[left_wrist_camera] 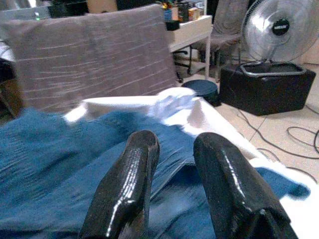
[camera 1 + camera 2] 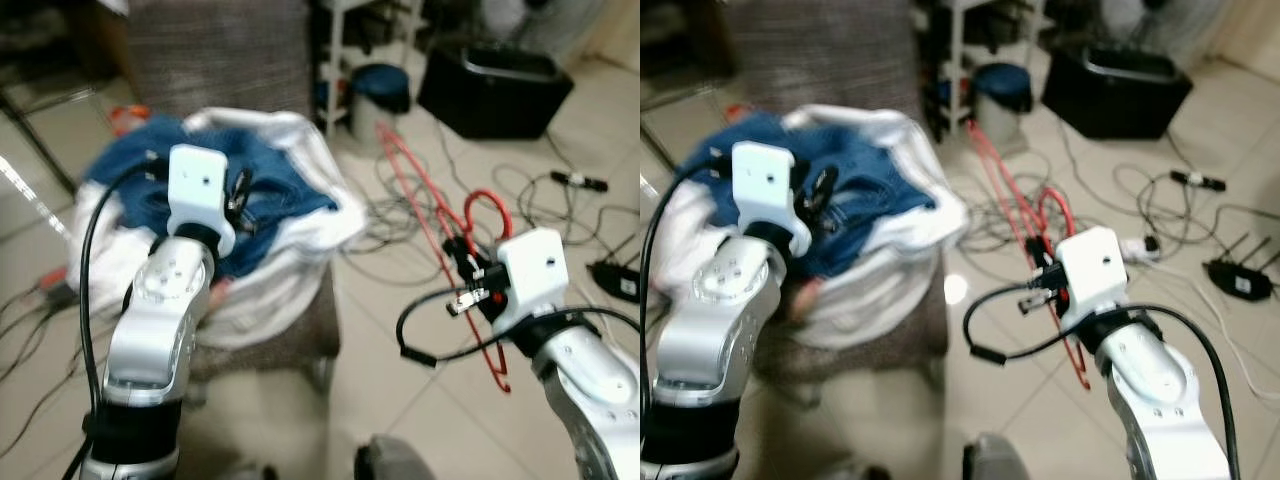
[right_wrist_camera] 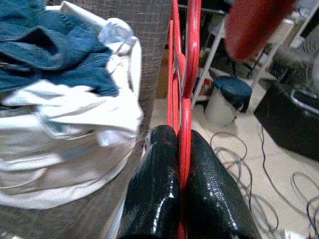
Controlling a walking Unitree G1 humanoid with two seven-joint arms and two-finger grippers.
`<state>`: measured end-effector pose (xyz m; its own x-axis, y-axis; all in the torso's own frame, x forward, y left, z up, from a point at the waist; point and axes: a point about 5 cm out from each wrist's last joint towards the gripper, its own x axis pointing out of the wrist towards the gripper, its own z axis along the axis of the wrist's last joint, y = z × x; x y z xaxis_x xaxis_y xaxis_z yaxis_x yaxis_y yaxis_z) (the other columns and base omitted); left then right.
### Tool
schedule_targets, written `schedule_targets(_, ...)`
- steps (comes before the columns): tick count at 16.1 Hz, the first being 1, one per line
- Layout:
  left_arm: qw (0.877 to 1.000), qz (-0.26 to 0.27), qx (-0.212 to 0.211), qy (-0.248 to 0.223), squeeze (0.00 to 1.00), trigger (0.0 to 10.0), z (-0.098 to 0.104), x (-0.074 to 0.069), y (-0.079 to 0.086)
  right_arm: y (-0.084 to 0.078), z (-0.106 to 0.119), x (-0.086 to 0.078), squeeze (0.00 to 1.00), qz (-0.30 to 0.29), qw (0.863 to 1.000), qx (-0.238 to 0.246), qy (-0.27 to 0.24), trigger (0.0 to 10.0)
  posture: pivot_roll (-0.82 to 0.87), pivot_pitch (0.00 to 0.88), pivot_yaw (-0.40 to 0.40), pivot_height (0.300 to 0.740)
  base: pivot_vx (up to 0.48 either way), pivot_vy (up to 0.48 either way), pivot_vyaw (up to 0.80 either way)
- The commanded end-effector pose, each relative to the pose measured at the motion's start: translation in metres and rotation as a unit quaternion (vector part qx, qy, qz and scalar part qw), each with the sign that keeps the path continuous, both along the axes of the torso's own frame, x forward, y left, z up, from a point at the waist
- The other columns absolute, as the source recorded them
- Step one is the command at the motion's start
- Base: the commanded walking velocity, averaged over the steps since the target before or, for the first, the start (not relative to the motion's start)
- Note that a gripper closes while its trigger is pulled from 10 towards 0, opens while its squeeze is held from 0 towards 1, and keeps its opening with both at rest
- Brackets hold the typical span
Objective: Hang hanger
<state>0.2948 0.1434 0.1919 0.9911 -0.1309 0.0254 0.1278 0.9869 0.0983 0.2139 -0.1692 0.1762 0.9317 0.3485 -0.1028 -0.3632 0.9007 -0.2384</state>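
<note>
The right gripper clamps the red hanger, the blue jeans at its nine o'clock under the parted left gripper.

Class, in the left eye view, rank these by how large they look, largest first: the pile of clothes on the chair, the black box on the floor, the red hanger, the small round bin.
1. pile of clothes
2. black box
3. red hanger: long but thin, so its rank against the box is unsure
4. round bin
</note>
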Motion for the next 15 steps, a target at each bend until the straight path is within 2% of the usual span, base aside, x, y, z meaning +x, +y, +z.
schedule_targets(1, 1.000, 0.000, 0.004, -0.002, 0.00, 10.0, 0.004, -0.003, 0.004, 0.005, 0.003, -0.003, 0.00, 0.029, 1.000, 0.009, -0.003, 10.0, -0.14, 0.111, 0.016, 0.740, 0.000, 0.000, 0.00)
schedule_targets(3, 0.998, 0.029, 0.016, 0.049, 0.00, 10.0, -0.004, -0.011, 0.014, 0.005, 0.002, -0.006, 0.00, 0.050, 0.999, -0.001, -0.003, 10.0, -0.14, 0.110, 0.014, 0.740, 0.000, 0.000, 0.00)
schedule_targets(4, 0.998, 0.033, 0.010, 0.058, 0.00, 10.0, -0.005, -0.019, 0.016, 0.001, 0.003, -0.006, 0.00, 0.050, 0.999, -0.001, -0.004, 10.0, -0.14, 0.111, 0.012, 0.740, 0.000, 0.000, 0.00)
schedule_targets(6, 0.998, -0.028, -0.036, 0.053, 0.00, 10.0, -0.004, -0.029, 0.008, -0.001, 0.004, -0.007, 0.00, 0.061, 0.998, -0.001, -0.001, 10.0, -0.13, 0.115, 0.009, 0.740, 0.000, 0.000, 0.00)
schedule_targets(7, 0.994, -0.066, -0.080, 0.035, 0.01, 10.0, 0.001, -0.032, 0.008, -0.002, 0.003, -0.007, 0.00, 0.079, 0.997, -0.011, 0.002, 10.0, -0.13, 0.118, 0.006, 0.740, 0.000, 0.000, 0.00)
schedule_targets(8, 0.993, -0.073, -0.085, 0.029, 1.00, 10.0, 0.003, -0.031, 0.013, -0.003, 0.003, -0.007, 0.00, 0.087, 0.996, -0.014, 0.003, 10.0, -0.13, 0.120, 0.001, 0.740, 0.000, 0.000, 0.00)
schedule_targets(9, 0.994, -0.079, -0.069, 0.018, 1.00, 10.0, 0.010, -0.027, 0.023, -0.003, 0.003, -0.004, 0.00, 0.095, 0.995, -0.017, 0.002, 10.0, -0.12, 0.120, -0.003, 0.740, 0.000, 0.000, 0.00)
schedule_targets(10, 0.997, -0.078, -0.015, 0.015, 0.71, 10.0, 0.013, -0.024, 0.026, 0.000, 0.006, -0.001, 0.00, 0.103, 0.995, -0.012, -0.006, 10.0, -0.11, 0.120, -0.006, 0.740, 0.000, 0.000, 0.00)
schedule_targets(11, 0.996, -0.079, 0.015, 0.028, 0.00, 10.0, 0.008, -0.026, 0.026, 0.003, 0.007, 0.001, 0.00, 0.106, 0.994, -0.008, -0.010, 10.0, -0.12, 0.125, -0.001, 0.740, 0.000, 0.000, 0.00)
schedule_targets(13, 0.992, -0.102, 0.023, 0.074, 0.00, 10.0, -0.002, -0.037, 0.022, 0.005, 0.004, -0.001, 0.00, 0.116, 0.993, -0.012, 0.000, 10.0, -0.12, 0.127, 0.001, 0.740, 0.000, 0.000, 0.00)
schedule_targets(15, 0.985, -0.090, 0.049, 0.139, 0.00, 10.0, -0.011, -0.043, 0.029, 0.004, 0.001, -0.005, 0.00, 0.144, 0.989, -0.023, 0.011, 10.0, -0.12, 0.135, -0.002, 0.740, 0.000, 0.000, 0.00)
